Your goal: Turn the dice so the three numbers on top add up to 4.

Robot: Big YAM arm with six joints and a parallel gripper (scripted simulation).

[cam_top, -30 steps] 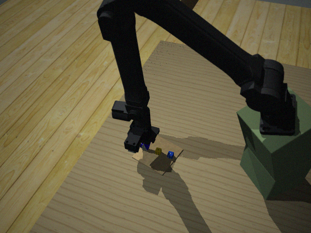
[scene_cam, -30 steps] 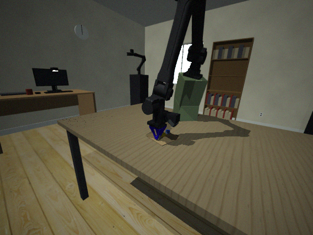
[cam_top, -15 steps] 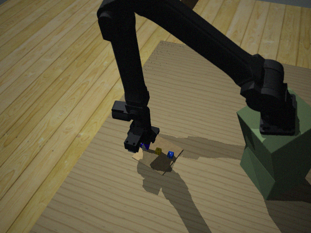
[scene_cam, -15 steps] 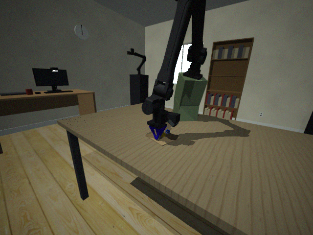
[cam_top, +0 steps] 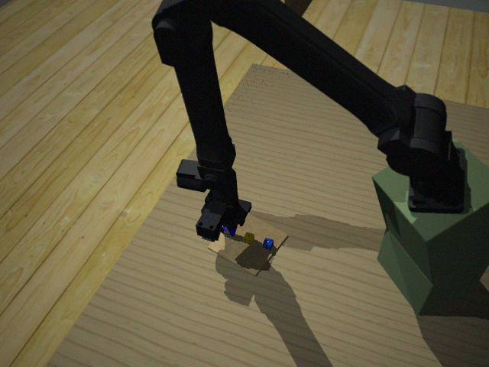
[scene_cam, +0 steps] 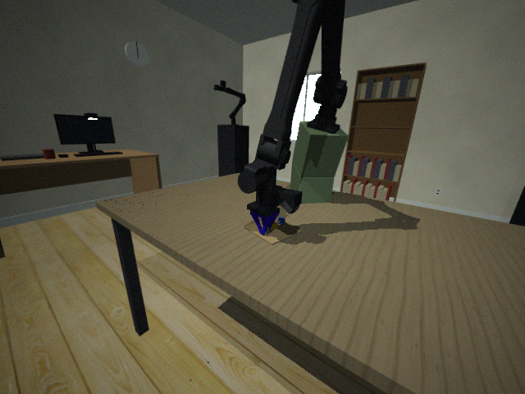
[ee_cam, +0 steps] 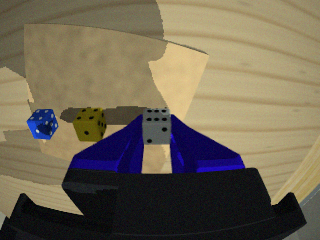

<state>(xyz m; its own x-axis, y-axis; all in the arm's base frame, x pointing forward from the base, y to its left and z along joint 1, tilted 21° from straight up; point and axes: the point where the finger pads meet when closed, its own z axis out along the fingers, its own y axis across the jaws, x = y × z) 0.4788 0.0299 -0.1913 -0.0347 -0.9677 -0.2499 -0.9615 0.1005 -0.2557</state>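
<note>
A small tan mat point(cam_top: 249, 245) lies on the wooden table; it also shows in the wrist view point(ee_cam: 100, 80). My gripper point(ee_cam: 156, 121), with blue fingers, is shut on a grey die point(ee_cam: 156, 126) over the mat's near-left part. The grey die's face toward the wrist camera shows several pips. A yellow die point(cam_top: 248, 237) sits on the mat beside it, also in the wrist view point(ee_cam: 90, 123). A blue die point(cam_top: 268, 243) sits further right on the mat, tilted in the wrist view point(ee_cam: 42, 123). In the exterior view the gripper point(scene_cam: 263, 223) points down at the mat.
The arm's green base block point(cam_top: 434, 232) stands at the table's right side. The table's edge point(cam_top: 130, 221) runs close to the left of the mat. The arm's shadow falls across the mat and table.
</note>
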